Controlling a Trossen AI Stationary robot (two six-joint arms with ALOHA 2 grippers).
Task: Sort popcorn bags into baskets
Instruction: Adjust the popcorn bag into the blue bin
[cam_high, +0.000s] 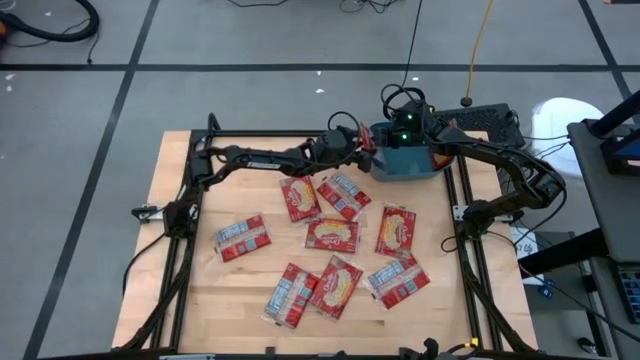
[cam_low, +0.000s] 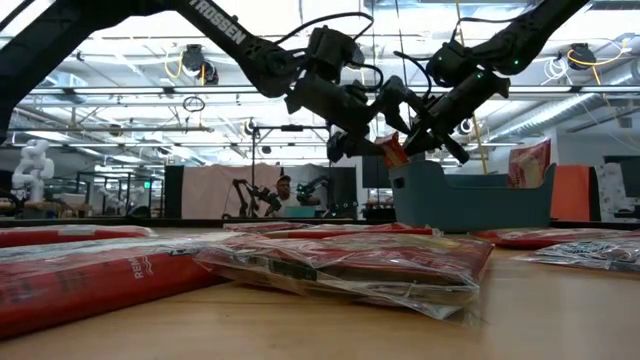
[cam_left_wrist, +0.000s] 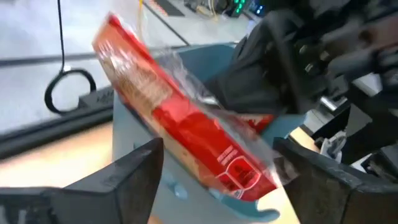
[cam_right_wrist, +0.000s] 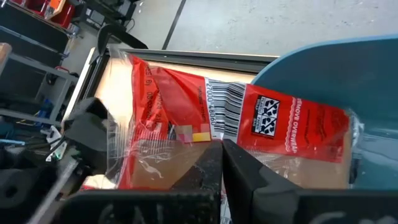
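One red popcorn bag (cam_left_wrist: 205, 130) (cam_right_wrist: 273, 121) hangs tilted in the air over the left rim of the teal bin (cam_high: 405, 165) (cam_low: 470, 195), at the table's far edge. My right gripper (cam_right_wrist: 222, 155) (cam_low: 415, 135) is shut on it. My left gripper (cam_left_wrist: 217, 149) (cam_high: 365, 143) is open just left of the bin, its fingers standing on either side of the same bag without visibly touching it. Several more red bags (cam_high: 332, 234) lie flat on the wooden table in front of the bin. My right gripper pinches the bag between its two fingers at the clear wrap along one long edge (cam_right_wrist: 205, 134), about midway along it. The fingers slant down from the table's right. The bag is lifted clear and tilted, with its barcode face toward the right wrist camera.
A black metal frame (cam_high: 190, 215) runs around the table. The loose bags (cam_low: 340, 255) fill the middle and near part of the board, some overlapping. Bare wood shows at the left side (cam_high: 165, 270). A person sits in the room beyond the table (cam_low: 285, 195).
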